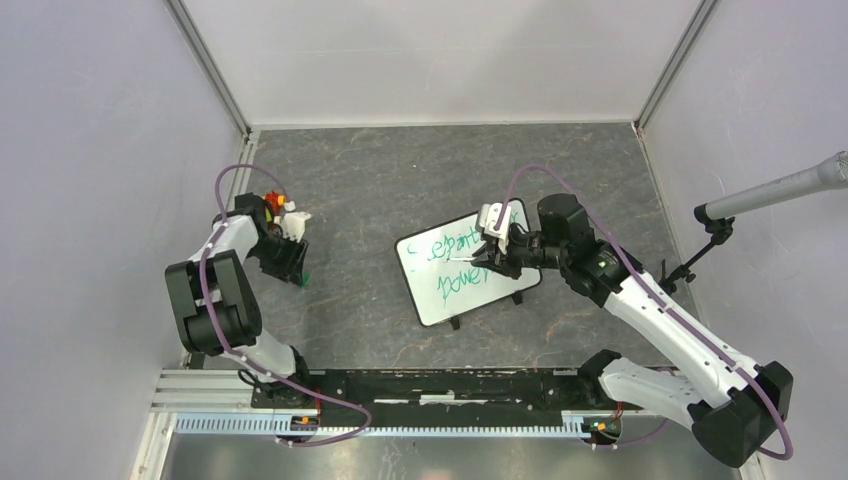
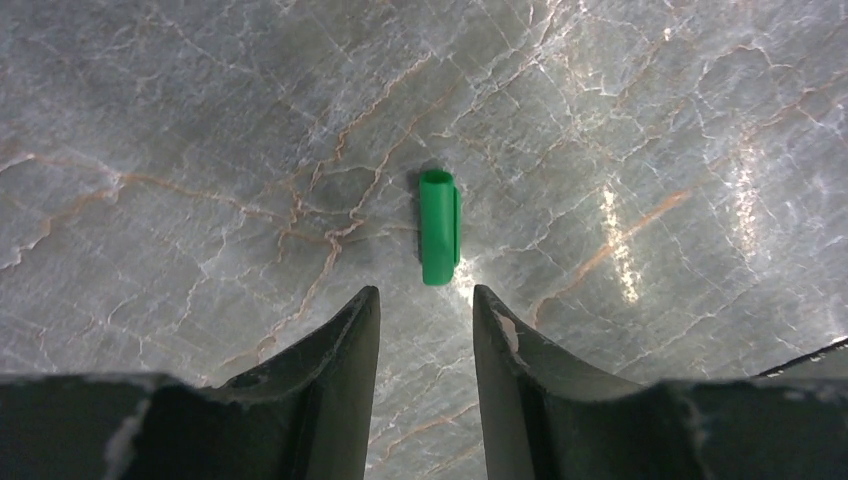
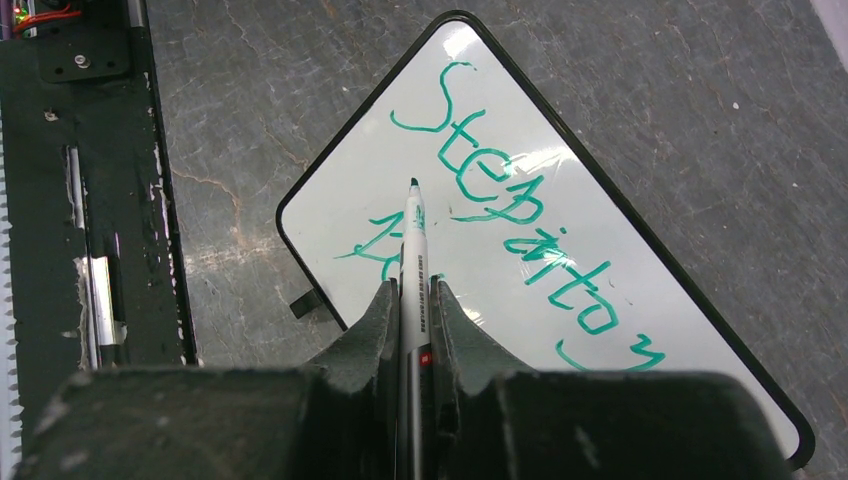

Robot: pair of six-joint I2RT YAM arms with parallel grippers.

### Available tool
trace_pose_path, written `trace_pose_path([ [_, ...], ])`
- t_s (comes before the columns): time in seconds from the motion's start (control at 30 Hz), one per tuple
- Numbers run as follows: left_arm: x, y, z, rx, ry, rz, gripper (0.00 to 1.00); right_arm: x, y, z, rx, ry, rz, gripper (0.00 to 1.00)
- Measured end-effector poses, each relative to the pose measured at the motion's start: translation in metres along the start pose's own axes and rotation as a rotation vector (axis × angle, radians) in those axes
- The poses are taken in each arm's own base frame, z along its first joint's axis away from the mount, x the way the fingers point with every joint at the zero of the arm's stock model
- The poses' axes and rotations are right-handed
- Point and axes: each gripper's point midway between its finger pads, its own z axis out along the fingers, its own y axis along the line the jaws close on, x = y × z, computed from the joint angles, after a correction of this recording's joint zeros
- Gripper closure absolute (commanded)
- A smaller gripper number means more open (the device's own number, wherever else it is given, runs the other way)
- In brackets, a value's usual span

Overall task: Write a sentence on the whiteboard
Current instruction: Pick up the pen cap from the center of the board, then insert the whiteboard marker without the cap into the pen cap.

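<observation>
My right gripper [image 3: 411, 292] pinches a marker [image 3: 414, 245], its tip over the whiteboard [image 3: 335, 215] between the two green lines of the sentence [image 3: 497, 200]. Well left of the whiteboard, across open table [image 1: 370, 180], my left gripper [image 2: 425, 296] stands spread over a green cap [image 2: 439, 228].

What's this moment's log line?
right pincer: shut on white marker over black-framed whiteboard; left pincer: open, green plastic cap ahead; green handwritten sentence: two lines
</observation>
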Motion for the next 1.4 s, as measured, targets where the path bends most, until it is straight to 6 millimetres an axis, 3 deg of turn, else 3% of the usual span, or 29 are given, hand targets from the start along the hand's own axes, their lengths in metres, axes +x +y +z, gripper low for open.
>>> trace_pose_path([
  [0.27, 0.003, 0.0, 0.022, -0.021, 0.029, 0.041, 0.61, 0.002, 0.0, 0.001, -0.002, 0.006, 0.004, 1.0],
  [0.63, 0.0, 0.001, 0.025, -0.132, 0.051, 0.112, 0.97, 0.008, -0.004, 0.005, 0.009, 0.029, 0.016, 1.0],
  [0.87, -0.005, -0.024, 0.022, -0.054, 0.027, 0.143, 0.98, 0.008, -0.009, 0.007, 0.023, 0.039, 0.03, 1.0],
  [0.97, -0.012, -0.034, 0.002, -0.025, 0.01, 0.147, 0.98, 0.003, -0.012, 0.006, 0.033, 0.027, 0.034, 1.0],
  [1.13, -0.07, -0.049, -0.07, -0.069, -0.146, 0.261, 0.98, -0.011, -0.02, 0.002, 0.056, -0.01, 0.056, 1.0],
  [1.27, -0.104, -0.108, -0.128, -0.066, -0.282, 0.503, 0.97, -0.024, -0.021, 0.0, 0.041, -0.062, 0.09, 1.0],
  [1.4, -0.103, -0.172, -0.162, 0.013, -0.336, 0.709, 0.98, -0.037, -0.015, 0.001, -0.007, -0.121, 0.135, 1.0],
])
